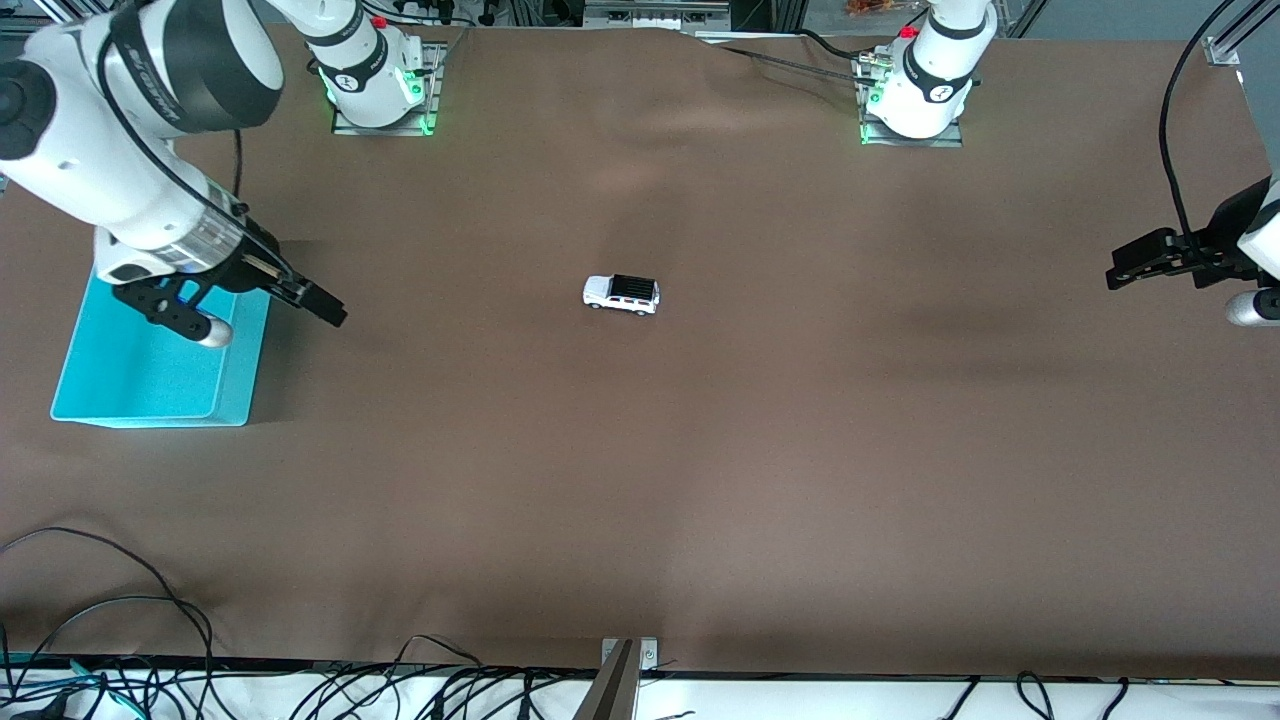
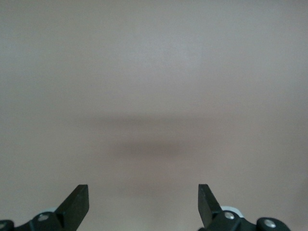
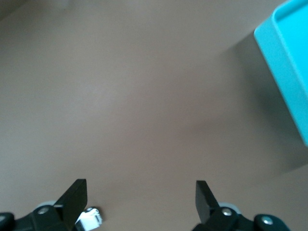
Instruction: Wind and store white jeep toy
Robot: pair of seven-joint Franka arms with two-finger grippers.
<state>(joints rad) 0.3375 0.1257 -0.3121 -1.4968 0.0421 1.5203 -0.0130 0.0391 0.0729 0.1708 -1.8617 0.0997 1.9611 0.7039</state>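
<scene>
The white jeep toy (image 1: 621, 293), tiny with a black roof, stands on its wheels near the middle of the brown table. A corner of the jeep toy (image 3: 91, 219) also peeks out by one finger in the right wrist view, far off. My right gripper (image 1: 318, 303) hangs open and empty just past the cyan bin (image 1: 150, 370), toward the jeep. The right wrist view shows the right gripper (image 3: 140, 199) with its jaws wide apart and the bin's rim (image 3: 288, 62). At the left arm's end of the table, my left gripper (image 1: 1130, 270) waits open; the left gripper (image 2: 143, 202) has only bare cloth below.
The brown cloth (image 1: 700, 480) covers the whole table. Both arm bases (image 1: 380, 90) (image 1: 912, 100) stand along the edge farthest from the front camera. Cables (image 1: 120, 620) and a metal bracket (image 1: 628, 655) lie at the nearest edge.
</scene>
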